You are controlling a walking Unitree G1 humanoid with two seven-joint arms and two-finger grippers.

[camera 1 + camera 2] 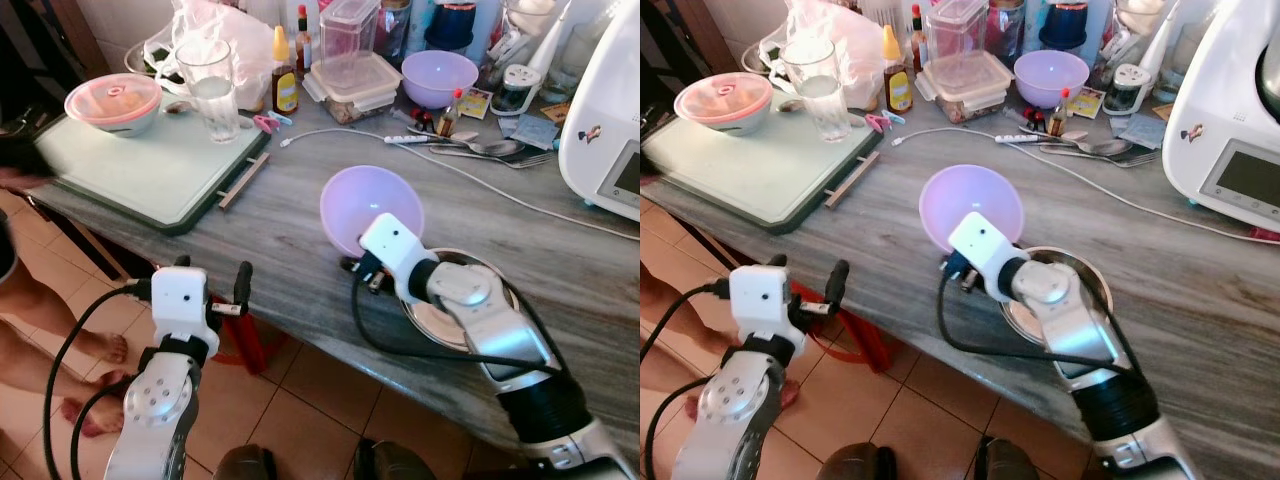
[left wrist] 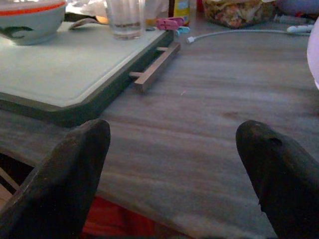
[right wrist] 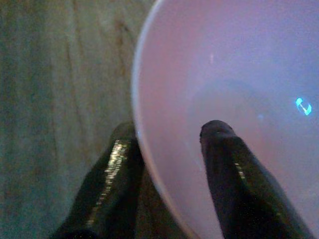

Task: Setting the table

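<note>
At the desk's near edge the left hand [image 1: 208,290] hovers wide open, holding nothing. Just beyond, the right hand [image 3: 169,149] straddles the near rim of a tilted lilac bowl [image 1: 372,208], mid-desk beside a metal plate [image 1: 440,322]. The bowl looks light, stiff and smooth, so a thin rim grip could slip.

Even, bright daylight in both eye views; slight edge distortion. Right wrist view dim, soft-focused; bowl [image 3: 234,99] carries 1 cyan glint.
</note>
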